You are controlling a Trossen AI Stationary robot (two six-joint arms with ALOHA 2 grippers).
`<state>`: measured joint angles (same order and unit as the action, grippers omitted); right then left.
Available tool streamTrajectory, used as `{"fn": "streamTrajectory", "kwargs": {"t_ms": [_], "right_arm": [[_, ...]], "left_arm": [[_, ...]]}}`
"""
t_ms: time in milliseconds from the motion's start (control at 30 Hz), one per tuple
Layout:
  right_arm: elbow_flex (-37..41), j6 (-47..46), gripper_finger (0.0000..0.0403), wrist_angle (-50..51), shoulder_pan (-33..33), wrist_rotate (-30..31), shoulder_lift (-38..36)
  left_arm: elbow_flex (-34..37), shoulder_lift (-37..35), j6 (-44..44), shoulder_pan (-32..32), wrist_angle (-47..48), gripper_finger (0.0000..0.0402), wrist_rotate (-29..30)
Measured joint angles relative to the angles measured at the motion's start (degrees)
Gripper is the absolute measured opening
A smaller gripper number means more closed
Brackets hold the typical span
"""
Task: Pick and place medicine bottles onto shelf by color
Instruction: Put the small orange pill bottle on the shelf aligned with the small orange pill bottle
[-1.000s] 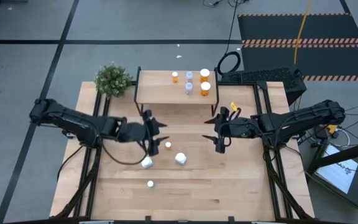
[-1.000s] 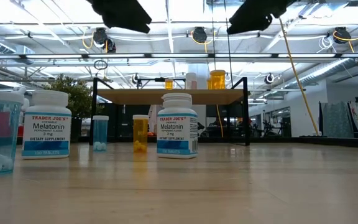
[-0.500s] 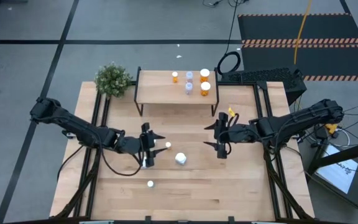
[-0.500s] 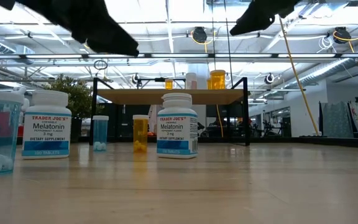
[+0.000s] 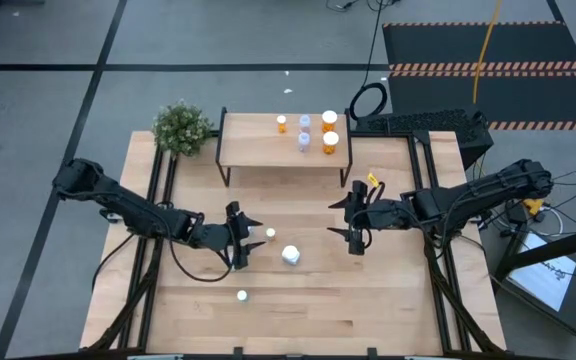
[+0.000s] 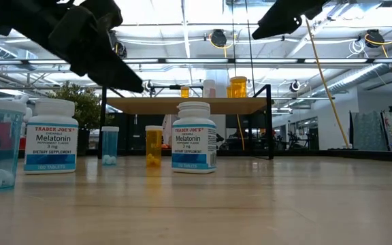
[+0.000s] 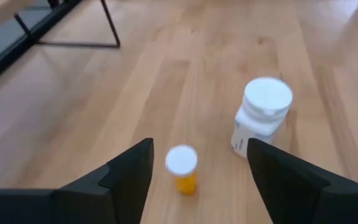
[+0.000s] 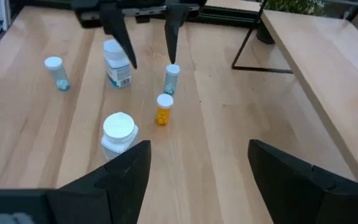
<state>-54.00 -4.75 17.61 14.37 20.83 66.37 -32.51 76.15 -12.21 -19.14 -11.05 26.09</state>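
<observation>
The medicine bottles (image 5: 270, 233) are split between tabletop and shelf (image 5: 258, 150): four stand on the board's right half, beyond both grippers. The left gripper (image 5: 243, 237) is held low over the table's middle with its fingers spread wide and nothing between them. A small orange bottle (image 7: 182, 168) is seen directly ahead of its gap, upright, and a white Melatonin bottle (image 7: 261, 116) stands just past the orange one, nearer the right arm. A pale blue bottle (image 8: 171, 79) stands under the left gripper's fingers in the right wrist view; whether it is touched cannot be told. A second Melatonin bottle (image 8: 117, 63) is under the left gripper, and another blue bottle (image 8: 55, 72) is set toward the table's front. The right gripper (image 5: 353, 219) is held apart, open and empty.
</observation>
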Motion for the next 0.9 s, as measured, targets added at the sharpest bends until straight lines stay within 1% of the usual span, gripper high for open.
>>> {"fn": "streamTrajectory", "kwargs": {"t_ms": [67, 133, 233, 333, 400, 500, 700, 900], "right_arm": [[0.4, -1.6, 0.0265, -0.5, 0.0, 0.0, 0.0], [2.6, -2.8, 0.0265, -3.1, 0.1, 0.0, 0.1], [8.3, -3.0, 0.0265, -10.3, 0.9, -0.1, 0.2], [12.9, -0.4, 0.0265, -18.8, 0.9, -1.6, 0.2], [14.8, 0.6, 0.0265, -21.7, 0.6, -1.5, 0.2], [15.5, 1.0, 0.0265, -24.0, 0.5, -1.5, 0.2], [15.5, 0.9, 0.0265, -23.8, 0.8, -1.5, 0.2], [15.5, 0.9, 0.0265, -23.7, 0.9, -1.5, 0.2]], "left_arm": [[0.0, 1.6, 1.0, 0.0, -1.8, 0.0273, 0.0], [0.0, 3.2, 1.8, 0.1, -2.5, 0.0284, -0.1], [0.0, 5.5, 1.8, 1.2, -4.5, 0.0298, -0.1], [0.0, 6.9, 1.1, 2.5, -4.2, 0.0306, -0.7], [0.0, 7.6, 0.5, 3.5, -4.4, 0.0307, -1.7], [0.0, 8.8, 0.5, 4.8, -5.0, 0.0298, -2.8], [-0.1, 11.8, 2.0, 6.1, -9.5, 0.0266, -4.8], [-0.1, 13.6, 2.0, 6.9, -10.1, 0.0239, -5.7]]}}
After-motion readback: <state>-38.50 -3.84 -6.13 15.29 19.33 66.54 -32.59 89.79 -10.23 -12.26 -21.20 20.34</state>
